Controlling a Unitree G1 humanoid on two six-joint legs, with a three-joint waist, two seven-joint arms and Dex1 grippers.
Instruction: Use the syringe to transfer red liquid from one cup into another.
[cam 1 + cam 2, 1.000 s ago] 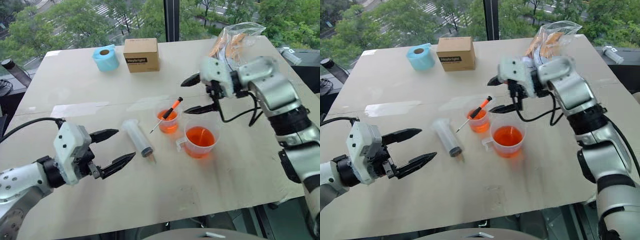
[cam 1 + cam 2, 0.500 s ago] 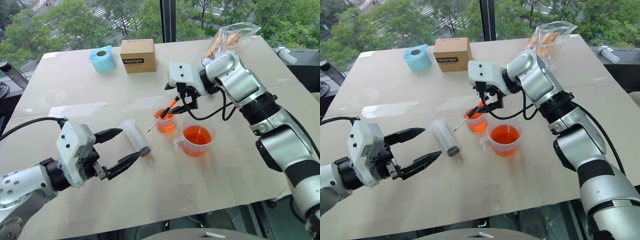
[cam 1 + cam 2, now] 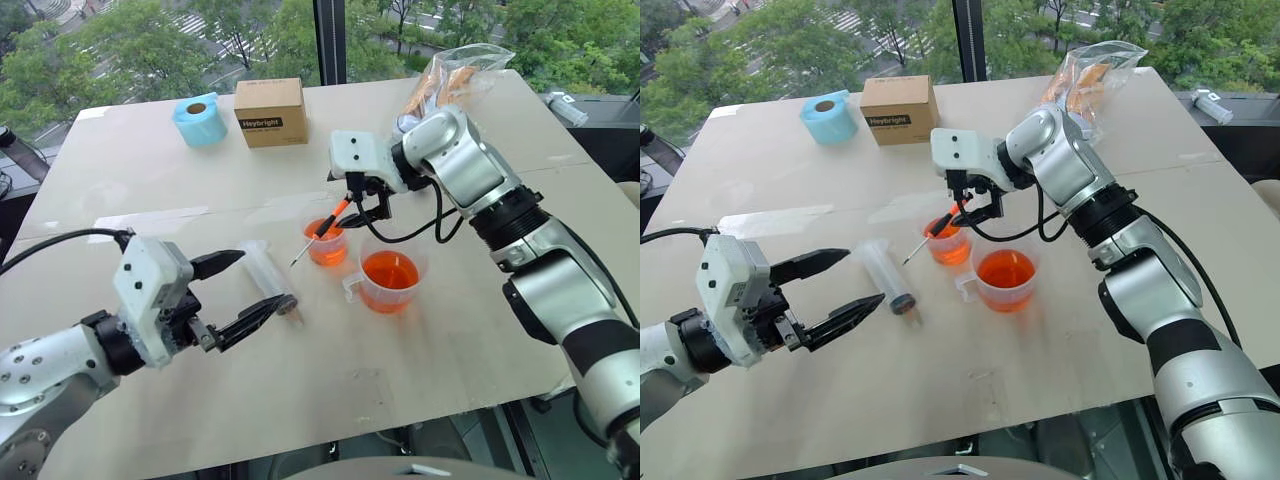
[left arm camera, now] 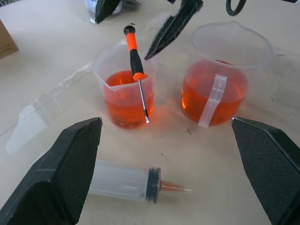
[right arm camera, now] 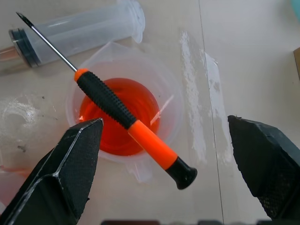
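Pale wood table (image 3: 450,330) fronts window with green trees beyond. We see right gripper (image 3: 962,198) spread wide, empty, hovering just above small cup (image 3: 326,243) where screwdriver (image 3: 322,224) leans across rim. Measuring cup (image 3: 390,279) with orange-red liquid (image 3: 390,270) just beside it. Left gripper (image 3: 240,290) released, empty; syringe (image 3: 268,281) lies flat between its fingertips. Blue tape roll (image 3: 200,119), cardboard box (image 3: 270,111), plastic bag (image 3: 455,75) far beyond both grippers.

The nozzle end of the syringe (image 5: 79,29) is cut off by the right wrist view's edge. The label print on the brown box (image 3: 269,111) reads "Heybright". The contents of the crumpled bag (image 3: 455,75) cannot be made out.
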